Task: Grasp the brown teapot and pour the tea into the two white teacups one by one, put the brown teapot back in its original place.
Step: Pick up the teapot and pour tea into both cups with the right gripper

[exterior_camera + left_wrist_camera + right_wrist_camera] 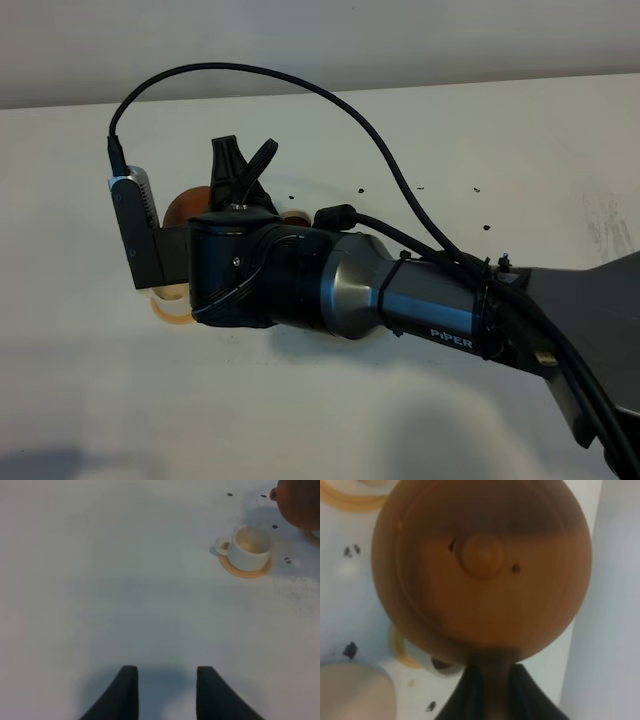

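Teapot (485, 595) and right gripper (490, 672) are sitting in one line. The pot's loop handle is running straight back into the jaws, which are clenching it from both sides. The lid knob is lying dead ahead of the fingertips, so I judge the handle-to-spout axis is pointing directly away from the wrist. The spout itself is not showing in the right wrist view.

The pot is hanging off the table (100, 580), clear of the pale disc (350, 692), which is lying bare off to one side. A half-hidden cup (422, 656) on its orange coaster (395, 647) is peeking out from under the handle end of the body. In my judgement it is not sitting under the spout end, so any pour is depending on shifting the pot back along its own axis before tipping it forward.

The other cup (248, 547) is standing on a coaster just beside the pot. The left gripper (166, 670) is hovering well apart from it, jaws spread and gripping nothing, so the right arm is plainly the nearer one.
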Tool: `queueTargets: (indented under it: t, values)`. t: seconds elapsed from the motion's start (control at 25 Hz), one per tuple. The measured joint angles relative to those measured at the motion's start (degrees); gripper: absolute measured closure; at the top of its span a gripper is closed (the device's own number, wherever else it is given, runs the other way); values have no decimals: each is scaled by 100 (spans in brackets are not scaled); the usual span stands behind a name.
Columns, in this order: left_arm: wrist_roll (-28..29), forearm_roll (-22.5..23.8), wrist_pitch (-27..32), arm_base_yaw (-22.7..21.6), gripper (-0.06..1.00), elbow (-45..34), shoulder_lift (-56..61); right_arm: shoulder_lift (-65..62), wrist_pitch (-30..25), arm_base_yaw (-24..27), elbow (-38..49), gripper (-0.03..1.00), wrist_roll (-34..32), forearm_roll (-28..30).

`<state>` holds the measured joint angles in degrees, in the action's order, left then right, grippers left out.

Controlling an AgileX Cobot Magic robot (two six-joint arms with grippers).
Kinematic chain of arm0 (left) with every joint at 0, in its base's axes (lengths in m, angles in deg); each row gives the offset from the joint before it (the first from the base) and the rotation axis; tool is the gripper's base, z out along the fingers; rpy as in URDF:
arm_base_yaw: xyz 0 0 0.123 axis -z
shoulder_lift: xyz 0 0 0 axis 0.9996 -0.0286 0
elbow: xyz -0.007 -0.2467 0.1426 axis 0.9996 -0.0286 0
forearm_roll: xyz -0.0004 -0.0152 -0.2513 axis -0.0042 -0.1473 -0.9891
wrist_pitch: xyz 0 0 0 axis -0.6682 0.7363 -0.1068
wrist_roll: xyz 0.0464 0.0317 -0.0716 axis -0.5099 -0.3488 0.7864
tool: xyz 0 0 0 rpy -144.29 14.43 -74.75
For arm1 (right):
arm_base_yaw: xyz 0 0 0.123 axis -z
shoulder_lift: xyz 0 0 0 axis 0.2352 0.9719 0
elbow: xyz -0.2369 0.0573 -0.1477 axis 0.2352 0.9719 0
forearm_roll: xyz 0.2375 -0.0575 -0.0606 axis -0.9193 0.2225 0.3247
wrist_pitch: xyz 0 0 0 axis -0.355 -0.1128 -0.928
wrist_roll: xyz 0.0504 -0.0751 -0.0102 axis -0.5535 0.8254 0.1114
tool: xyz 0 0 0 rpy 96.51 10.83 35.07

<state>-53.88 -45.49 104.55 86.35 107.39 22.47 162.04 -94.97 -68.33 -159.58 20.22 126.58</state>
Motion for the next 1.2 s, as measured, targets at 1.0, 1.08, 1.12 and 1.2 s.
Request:
queueTargets:
  t: [1.0, 1.08, 1.12, 1.2]
  values:
    - [-5, 0, 0, 0, 64, 0, 0, 151, 158, 0, 0, 88, -93, 614]
    - [-5, 0, 0, 0, 64, 0, 0, 157, 164, 0, 0, 88, -87, 676]
    - [-5, 0, 0, 0, 64, 0, 0, 163, 164, 0, 0, 88, -83, 709]
    - [0, 0, 0, 0, 64, 0, 0, 174, 164, 0, 0, 88, -70, 769]
